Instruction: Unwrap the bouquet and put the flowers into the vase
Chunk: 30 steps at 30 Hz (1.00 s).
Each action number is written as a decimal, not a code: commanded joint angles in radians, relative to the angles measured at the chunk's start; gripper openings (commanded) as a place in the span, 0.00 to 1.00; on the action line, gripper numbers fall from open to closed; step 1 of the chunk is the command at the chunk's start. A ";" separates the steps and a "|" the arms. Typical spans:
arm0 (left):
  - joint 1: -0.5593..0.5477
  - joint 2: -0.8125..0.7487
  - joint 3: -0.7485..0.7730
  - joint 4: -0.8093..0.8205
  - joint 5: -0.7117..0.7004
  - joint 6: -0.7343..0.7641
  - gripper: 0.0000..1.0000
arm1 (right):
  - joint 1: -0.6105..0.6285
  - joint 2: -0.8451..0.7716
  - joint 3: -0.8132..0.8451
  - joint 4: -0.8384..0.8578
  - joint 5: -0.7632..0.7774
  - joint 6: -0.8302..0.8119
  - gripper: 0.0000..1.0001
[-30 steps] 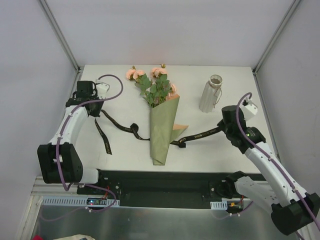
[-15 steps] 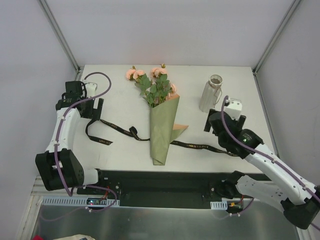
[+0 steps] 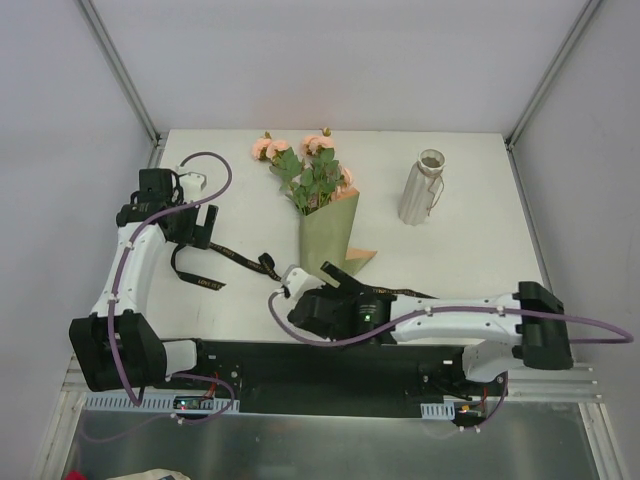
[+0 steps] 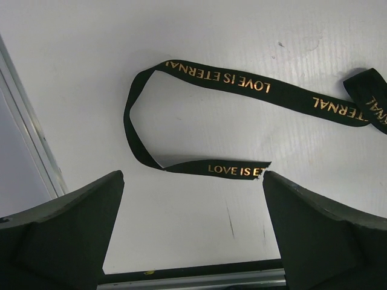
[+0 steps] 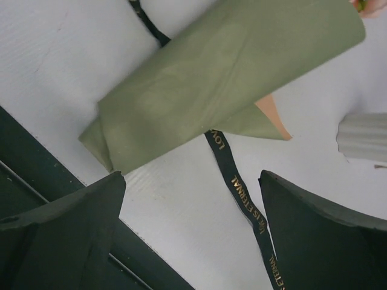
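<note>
The bouquet of peach-pink roses in an olive-green paper cone [image 3: 328, 240] lies mid-table, left of the pale grey cylindrical vase [image 3: 420, 188], its tip hidden from above but showing in the wrist view just beyond the wide-spread, empty right gripper [image 5: 190, 181], while the left gripper [image 4: 193, 178], also spread, hovers over black gold-lettered ribbon [image 4: 199, 78].

The ribbon [image 4: 199, 75] is black with gold capital lettering, "LOVE IS ETERNAL", repeated along it. The paper [image 5: 230, 78] is olive green outside, with a peach-tan inner face showing at one corner. The roses [image 3: 265, 148] are peach-pink and the leaves [image 3: 315, 185] deep green. The vase [image 3: 418, 190] is pale grey-white with fine vertical ribs. The table [image 3: 240, 200] is white. The arms [image 3: 128, 265] are white with black joints, their cables [image 3: 207, 154] purple.
</note>
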State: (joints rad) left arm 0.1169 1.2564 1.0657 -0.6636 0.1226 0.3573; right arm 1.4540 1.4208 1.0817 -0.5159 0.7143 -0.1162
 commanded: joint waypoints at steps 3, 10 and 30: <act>-0.011 -0.049 -0.019 -0.019 0.020 -0.004 0.99 | 0.028 0.185 0.109 0.089 -0.062 -0.148 0.96; -0.013 -0.055 -0.053 -0.018 0.025 0.012 0.99 | 0.039 0.294 0.106 0.120 -0.069 -0.152 0.96; -0.011 -0.029 -0.038 -0.018 0.029 0.014 0.99 | -0.003 0.412 0.070 0.212 0.148 -0.172 0.96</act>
State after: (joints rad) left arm 0.1165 1.2293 1.0145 -0.6712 0.1303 0.3588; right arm 1.4631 1.8530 1.1572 -0.3443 0.7940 -0.2790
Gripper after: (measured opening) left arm 0.992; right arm 0.983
